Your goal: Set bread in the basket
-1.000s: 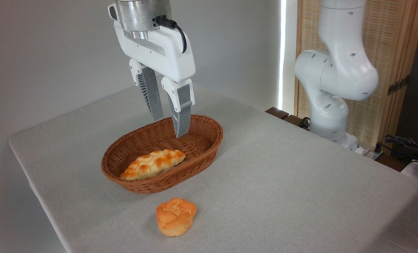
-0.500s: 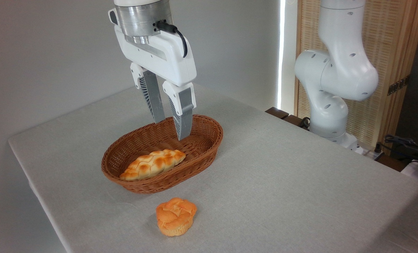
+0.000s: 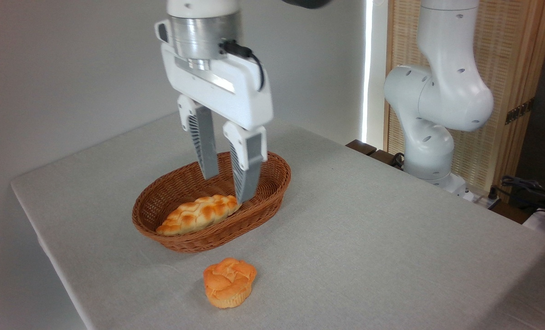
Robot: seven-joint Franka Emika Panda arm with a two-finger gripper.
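Observation:
The bread [image 3: 229,282], a small round orange bun with a swirled top, lies on the table in front of the basket [image 3: 272,183], apart from it. That basket is an oval brown wicker one. My gripper [image 3: 226,189] hangs above it, open, with nothing between its fingers; its tips are over the right half of the basket, well back from the bun.
A long pale braided loaf [image 3: 199,214] lies inside the basket at its left front. The arm's white base [image 3: 430,119] stands at the back right of the grey table [image 3: 368,238]. Cables [image 3: 529,190] and a wooden screen are at the far right.
My gripper has come down and moved to the right and toward the camera, staying open. The bun, loaf and basket have not moved.

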